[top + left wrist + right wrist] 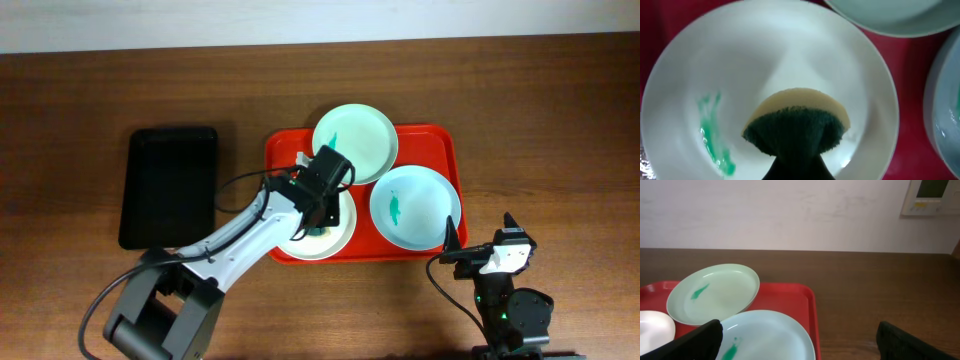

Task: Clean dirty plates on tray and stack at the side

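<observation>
Plates [355,140] number three on one tray [447,138]; left tool [320,215] clenches sponge [797,127], right tool [481,238] released.

We see our left gripper [321,222] holding a green sponge [317,232] over the white plate [338,240] on the red tray [450,140], beside the mint green plate [355,140] and pale blue plate [415,205], our right gripper [480,232] spread wide off it, and a black tray [168,185] at left.
</observation>
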Controlling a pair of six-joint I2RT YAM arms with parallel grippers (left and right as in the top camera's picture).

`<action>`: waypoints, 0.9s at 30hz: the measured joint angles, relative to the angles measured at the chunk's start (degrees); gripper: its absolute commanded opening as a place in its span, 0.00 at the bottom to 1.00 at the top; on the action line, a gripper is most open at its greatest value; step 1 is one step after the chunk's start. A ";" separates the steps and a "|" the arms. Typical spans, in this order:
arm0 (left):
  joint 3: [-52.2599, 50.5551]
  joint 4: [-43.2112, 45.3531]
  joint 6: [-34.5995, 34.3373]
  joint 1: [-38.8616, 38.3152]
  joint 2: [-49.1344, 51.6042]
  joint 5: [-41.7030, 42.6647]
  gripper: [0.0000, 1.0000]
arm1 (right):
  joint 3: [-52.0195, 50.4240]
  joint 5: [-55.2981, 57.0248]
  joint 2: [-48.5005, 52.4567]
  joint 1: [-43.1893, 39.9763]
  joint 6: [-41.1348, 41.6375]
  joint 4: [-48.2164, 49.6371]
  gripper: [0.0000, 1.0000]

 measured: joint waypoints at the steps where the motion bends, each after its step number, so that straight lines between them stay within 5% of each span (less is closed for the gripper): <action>1: -0.70 0.90 -0.68 -0.11 0.00 -0.59 0.14 | 0.00 0.00 0.00 0.00 -0.02 -0.02 0.99; 2: -1.29 1.42 -1.29 -0.15 0.00 -0.98 0.18 | 0.00 0.00 0.00 0.00 -0.02 -0.02 0.98; 3: -1.64 1.55 -1.73 -0.17 0.00 -1.11 0.33 | 0.00 -0.02 0.00 0.00 0.00 -0.02 0.99; 4: -1.99 1.55 -2.29 -0.17 0.00 -1.18 0.57 | 0.00 -0.02 0.00 0.00 -0.04 -0.02 0.98; 6: -2.10 1.66 -3.04 -0.17 0.00 -1.20 0.79 | 0.00 0.00 0.00 0.00 -0.04 -0.02 0.99; 15: 0.72 -8.20 -3.80 1.99 -1.18 -1.18 0.82 | 0.00 0.00 0.00 0.00 -0.02 -0.02 0.98; 17: 2.95 -12.24 -3.82 3.85 -3.50 -1.14 1.00 | 0.00 -0.02 0.00 0.00 -0.07 -0.02 0.98; 27: 8.61 -25.38 -3.98 20.50 -24.72 -8.02 0.99 | 0.00 -0.02 0.00 0.00 -0.07 0.00 0.98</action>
